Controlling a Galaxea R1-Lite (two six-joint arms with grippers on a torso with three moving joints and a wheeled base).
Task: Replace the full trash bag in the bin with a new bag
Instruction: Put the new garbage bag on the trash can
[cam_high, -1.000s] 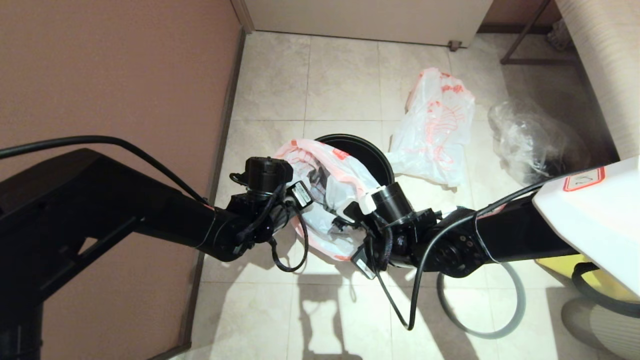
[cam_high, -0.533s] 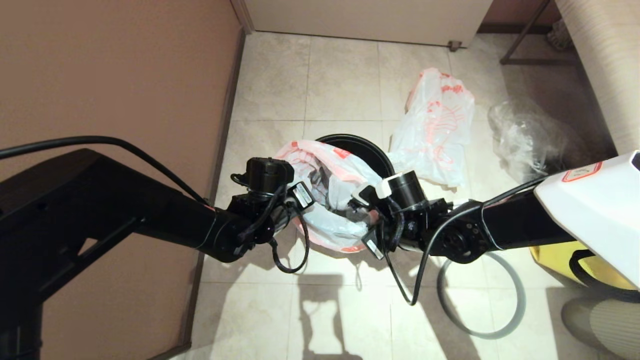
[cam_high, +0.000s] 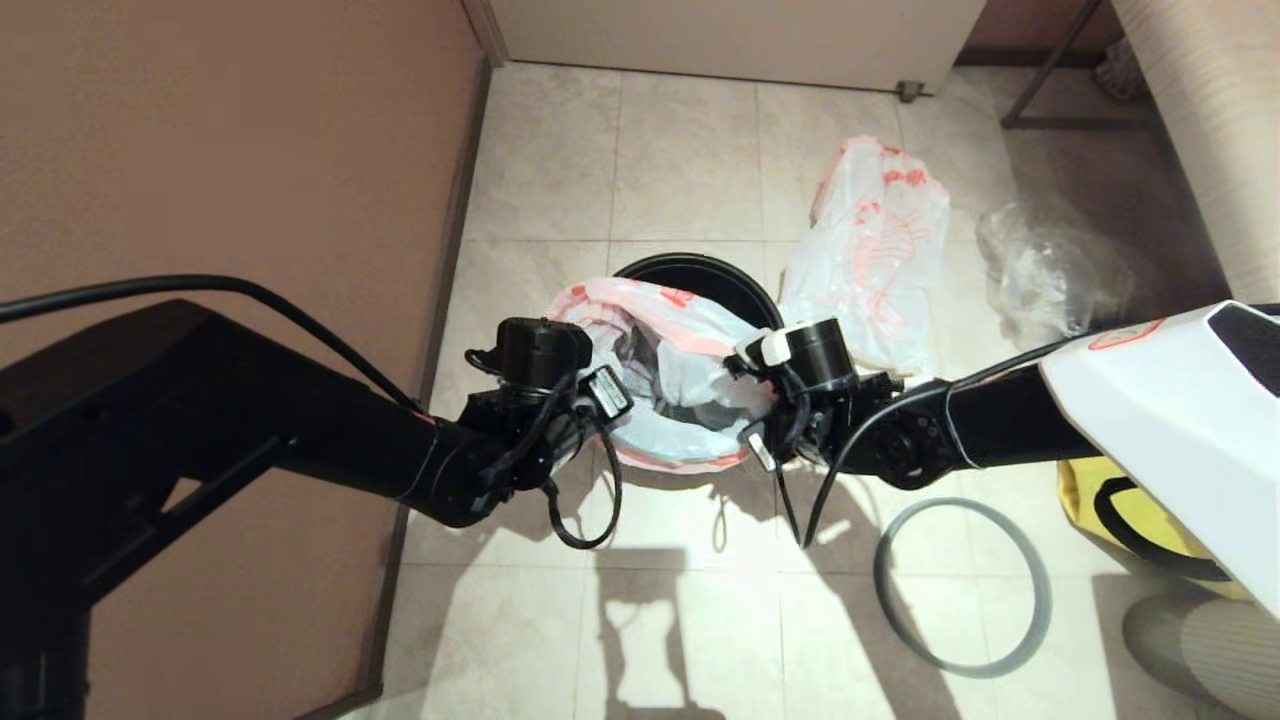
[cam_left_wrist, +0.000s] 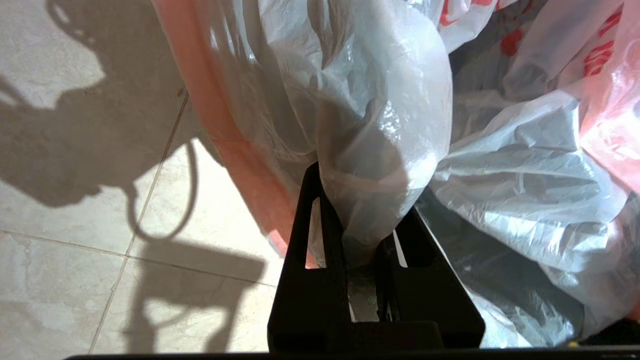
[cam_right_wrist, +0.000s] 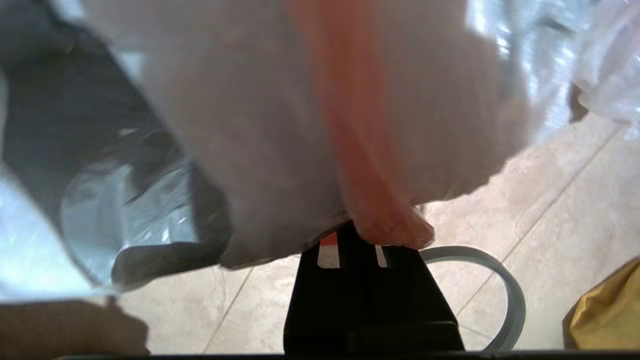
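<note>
Both end effectors, left (cam_left_wrist: 362, 250) and right (cam_right_wrist: 357, 240), pinch the limp white red-printed plastic bag (cam_high: 668, 375); its mouth should be kept spread between them over the round black bin (cam_high: 700, 275) just beyond.

Seen from the head camera with the bin (cam_high: 735, 283) at the centre of the clock, bare floor tiles (cam_high: 680, 150) lie open toward 12 o'clock, up to the pale cabinet base (cam_high: 730, 40) at the far edge. At 9 o'clock the brown wall (cam_high: 230, 140) closes off that side, leaving only a narrow strip of tile. At 2 o'clock the full trash bag (cam_high: 870, 260) touches the bin's side, and the clear bag (cam_high: 1040, 270) lies beyond it. Toward 5 o'clock the grey ring (cam_high: 962, 585) lies flat on the floor, with the yellow bag (cam_high: 1120, 510) just beside it. At 6 o'clock the new bag (cam_high: 670, 385) hangs stretched over the bin's near side between both arms.
</note>
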